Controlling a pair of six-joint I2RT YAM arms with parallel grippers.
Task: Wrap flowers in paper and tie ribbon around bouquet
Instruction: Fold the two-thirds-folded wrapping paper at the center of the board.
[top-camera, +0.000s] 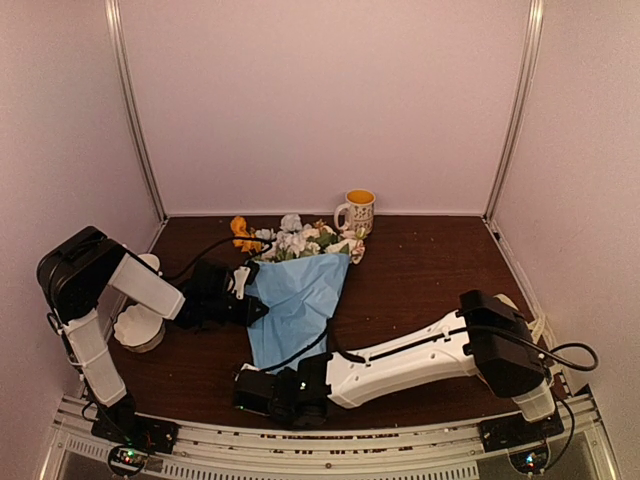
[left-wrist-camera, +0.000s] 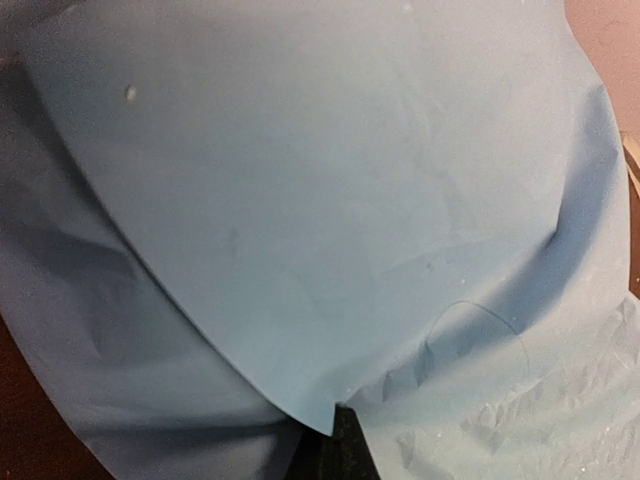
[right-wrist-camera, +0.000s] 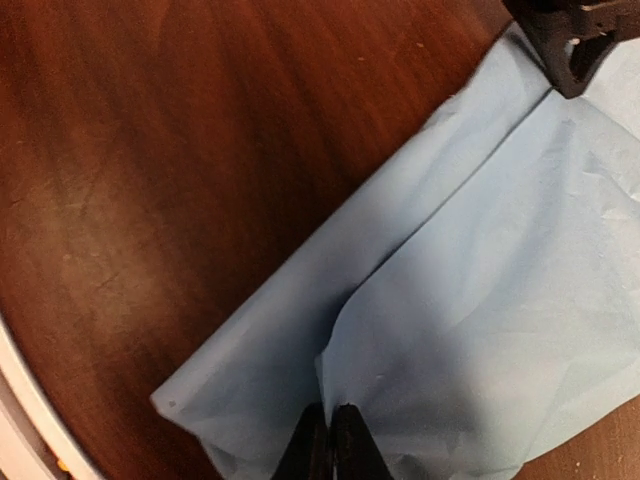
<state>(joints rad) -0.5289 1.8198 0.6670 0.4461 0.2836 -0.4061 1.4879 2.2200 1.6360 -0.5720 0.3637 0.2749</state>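
Paper (top-camera: 300, 300) is lying wrapped over the flowers (top-camera: 300, 240) on the counter (top-camera: 420, 280), left tool (top-camera: 250, 307) and right tool (right-wrist-camera: 328, 430) each clamping an edge (seemingly keeping the wrap from springing open).

Blue paper (top-camera: 300, 305) wrapped as loose cone round flowers (top-camera: 300, 240), lying flat on desk (top-camera: 430, 280), ctr-left. Wide end twd far wall w/ white, pink, orange heads poking out; narrow end twd near edge. Paper creased, one flap overlapping another, seam running lengthwise. Stems hidden inside.
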